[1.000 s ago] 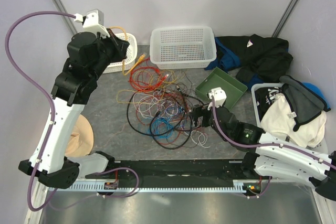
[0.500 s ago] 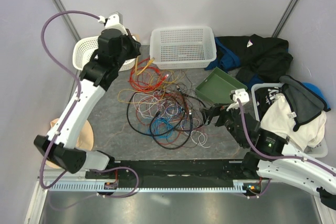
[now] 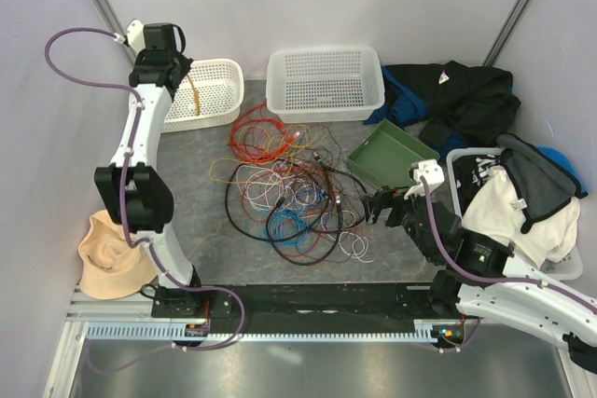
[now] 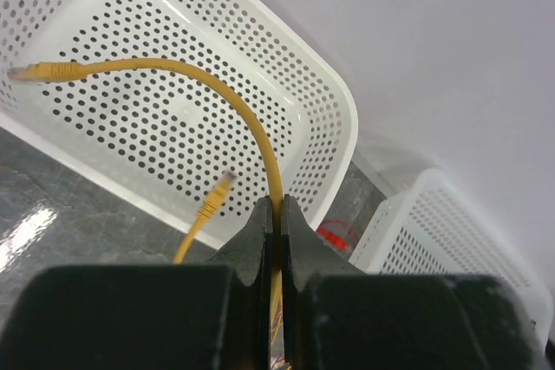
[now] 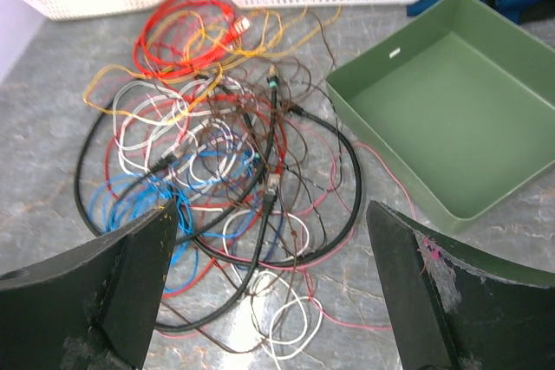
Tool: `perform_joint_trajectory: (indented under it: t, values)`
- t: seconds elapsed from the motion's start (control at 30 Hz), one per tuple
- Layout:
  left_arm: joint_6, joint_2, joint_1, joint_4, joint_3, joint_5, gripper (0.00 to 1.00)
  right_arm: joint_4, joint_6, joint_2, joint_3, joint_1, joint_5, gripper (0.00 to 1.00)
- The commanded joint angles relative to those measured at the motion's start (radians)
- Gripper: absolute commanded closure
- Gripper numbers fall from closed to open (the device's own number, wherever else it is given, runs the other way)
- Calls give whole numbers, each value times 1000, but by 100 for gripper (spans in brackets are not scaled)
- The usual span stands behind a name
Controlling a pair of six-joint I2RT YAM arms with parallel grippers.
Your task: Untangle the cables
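Two tools, well apart. Left tool (image 4: pixel 276 214) clamped on a thin yellow cable (image 4: pixel 251 119), above the perforated white basket (image 4: pixel 334 106) in the far-left corner. Right tool (image 5: pixel 269 249) spread wide, near the smooth green tray (image 5: pixel 451 119), beside the tangle's right edge. Loose tangle of cables (image 3: pixel 284 198) mid worktop (image 3: pixel 201 230), bare marbled grey to its left.

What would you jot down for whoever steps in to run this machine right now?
Left tool: shut on one orange cable, held above the small white basket; one plug end reaches over the basket floor.
Right tool: open, holding nothing, hovering at the right side of the tangled pile.
Done: that orange cable is out of the pile, not yet let go.
Left: drop it in the basket, then separate the red, white, blue, yellow and black cables, all tangled mid-table.
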Motion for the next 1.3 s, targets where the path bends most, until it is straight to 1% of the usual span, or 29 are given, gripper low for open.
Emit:
perform_joint_trajectory:
  t: [0.0, 0.03, 0.07, 0.13, 0.17, 0.23, 0.27, 0.3, 0.33, 0.4, 0.47, 0.53, 0.57, 0.6, 0.63, 0.67, 0.7, 0.73, 0.77, 0.8, 0.83, 0.87, 0.9, 1.0, 1.03, 1.07, 1.13, 1.17, 1.27]
  values:
    - [-150, 118, 4, 29, 136, 25, 98, 12, 16, 35, 14, 3, -9, 2]
    - [-153, 147, 5, 28, 164, 33, 98, 18, 21, 43, 5, 3, -10, 2]
    - [-150, 211, 5, 26, 225, 41, 98, 38, 21, 51, 0, 3, -10, 2]
    - [-144, 265, 5, 26, 288, 50, 98, 56, 18, 74, -9, 3, -9, 2]
    - [-141, 320, 4, 28, 349, 51, 98, 73, 16, 81, -14, 3, -6, 2]
    - [-114, 368, 5, 26, 411, 56, 98, 87, 10, 113, -20, 3, -4, 2]
    - [-97, 409, 5, 23, 477, 59, 93, 98, 7, 136, -20, 3, -1, 2]
    - [-80, 428, 5, 14, 511, 56, 63, 99, 4, 150, -17, 3, -1, 2]
    - [-60, 440, 5, 5, 537, 51, 47, 101, 3, 161, -14, 3, -1, 2]
    - [-41, 422, 4, -6, 555, 38, 1, 104, -7, 186, -8, 1, 0, 2]
    - [-40, 381, 5, -5, 493, 27, 0, 116, -10, 196, -6, 3, 2, 2]
    - [-38, 294, 5, -5, 436, 28, 0, 135, -16, 195, -6, 3, -1, 2]
    - [-34, 260, 4, -3, 364, 37, 0, 141, -17, 190, -6, 3, -7, 2]
    - [-28, 226, -10, 3, 326, 45, 0, 145, -20, 187, -3, 3, -12, 2]
    - [-12, 144, -24, 9, 283, 53, 0, 152, -17, 186, -3, 3, -22, 2]
    - [2, 105, -41, 26, 178, 70, 0, 153, -19, 181, -3, 3, -23, 2]
    - [18, 56, -86, 75, 114, 76, 0, 156, -17, 177, -3, 3, -27, 2]
    - [73, -28, -122, 131, -32, 73, 0, 158, -14, 173, -1, 1, -29, 2]
    - [113, -71, -162, 181, -106, 53, 0, 158, -13, 166, -1, 3, -29, 2]
    - [144, -101, -247, 213, -168, 36, 0, 158, -14, 157, 0, 3, -35, 2]
    - [187, -136, -318, 204, -248, 18, 1, 159, -14, 143, -1, 3, -35, 2]
    - [184, -167, -350, 198, -321, 13, 2, 156, -13, 126, -3, 3, -32, 2]
    - [181, -185, -405, 199, -366, 22, 4, 158, -14, 120, -6, 3, -32, 2]
    - [135, -256, -479, 198, -549, 22, 6, 156, 1, 97, -20, 3, -26, 2]
    - [111, -268, -489, 199, -592, 24, 6, 155, 6, 91, -24, 3, -30, 2]
    - [109, -277, -495, 210, -668, 25, 6, 155, 13, 77, -31, 1, -36, 2]
    - [106, -277, -496, 212, -736, 4, 6, 158, 38, 65, -52, 1, -47, 2]
    - [111, -271, -496, 209, -747, -43, 6, 159, 46, 61, -64, 3, -52, 2]
    - [106, -225, -489, 187, -742, -112, 5, 159, 64, 61, -75, 3, -64, 2]
